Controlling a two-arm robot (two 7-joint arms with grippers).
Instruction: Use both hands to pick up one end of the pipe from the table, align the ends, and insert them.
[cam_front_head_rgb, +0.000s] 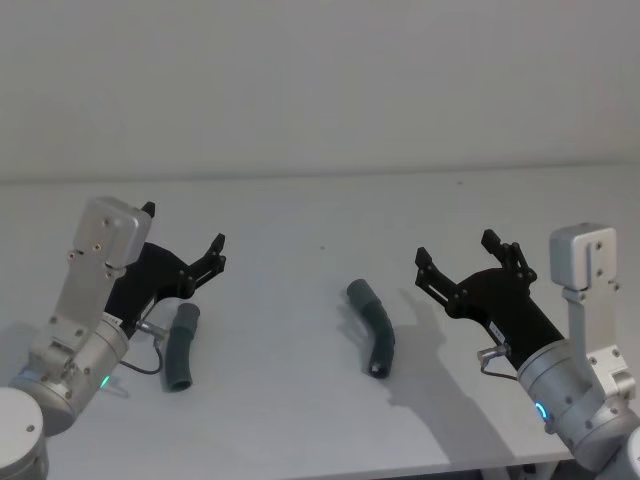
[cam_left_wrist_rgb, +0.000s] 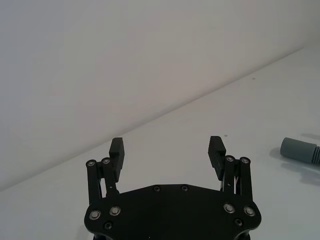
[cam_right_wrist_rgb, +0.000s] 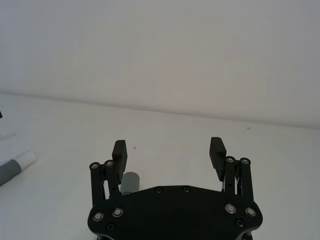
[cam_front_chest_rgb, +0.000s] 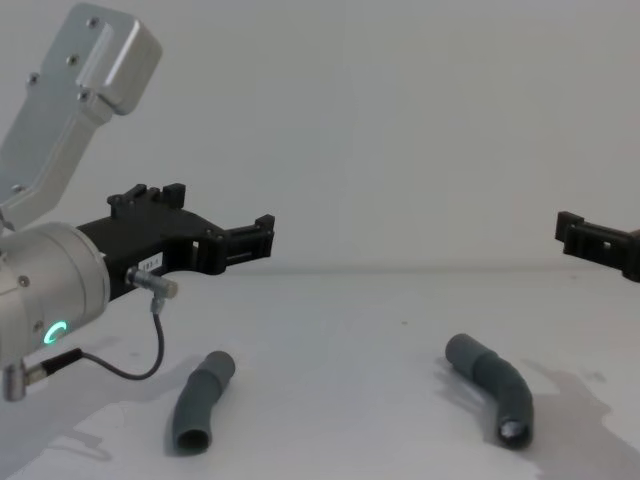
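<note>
While the left pincer (cam_front_head_rgb: 185, 226) hangs open, one pipe piece (cam_front_head_rgb: 181, 350) lies near it

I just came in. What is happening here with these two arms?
Nothing is gripped yet. The left black two-finger gripper hangs open above the table, near one short dark grey bent plastic pipe piece on the robot's left side. The right black two-finger gripper hangs open beside the other dark grey pipe piece, which lies nearer the middle. Both pieces lie apart on the plain white table; joining has not begun.
</note>
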